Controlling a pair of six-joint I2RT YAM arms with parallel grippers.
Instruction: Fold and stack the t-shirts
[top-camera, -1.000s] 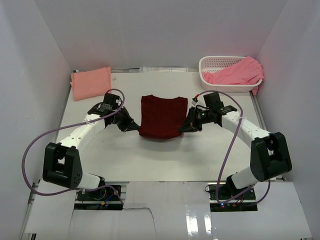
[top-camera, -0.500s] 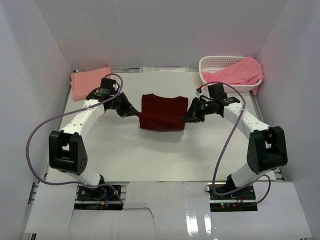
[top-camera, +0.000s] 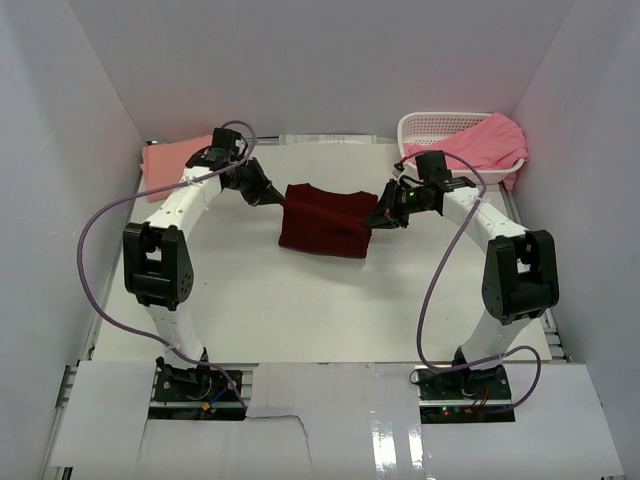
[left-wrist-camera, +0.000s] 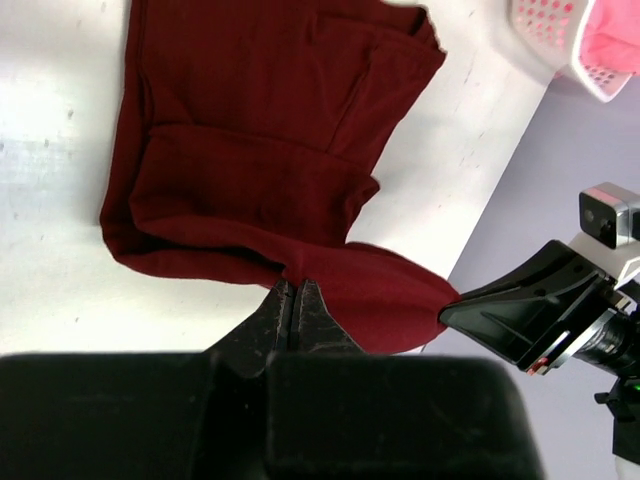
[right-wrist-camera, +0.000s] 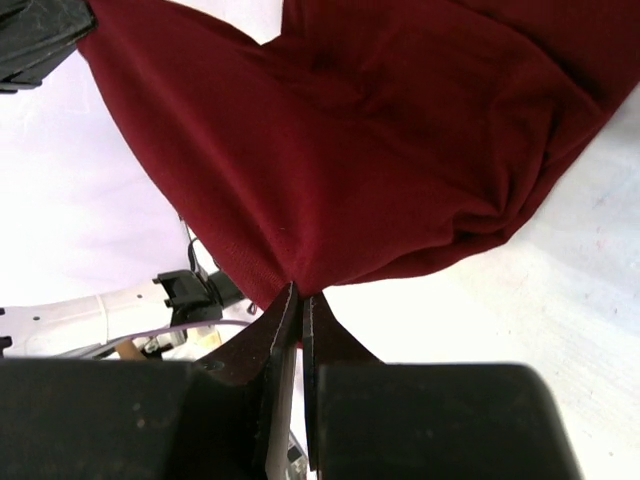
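Top external shows you the maroon t-shirt (top-camera: 322, 220) mid-way across the table (top-camera: 300, 300), pinched by the left gripper (top-camera: 276, 197) at its 9 o'clock and the right gripper (top-camera: 380, 218) at 3; left wrist, then right wrist, show each pincer clamped on a thin cloth edge, so uneven travel toward 12 may slip a corner, skewing your fold.

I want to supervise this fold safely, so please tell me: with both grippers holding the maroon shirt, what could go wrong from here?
The left gripper and the right gripper each pinch only a thin bit of the maroon t-shirt; it may slip out. The cloth below the lifted edge lies bunched, so the fold might land crooked. The left arm passes near the folded salmon t-shirt and could disturb it.
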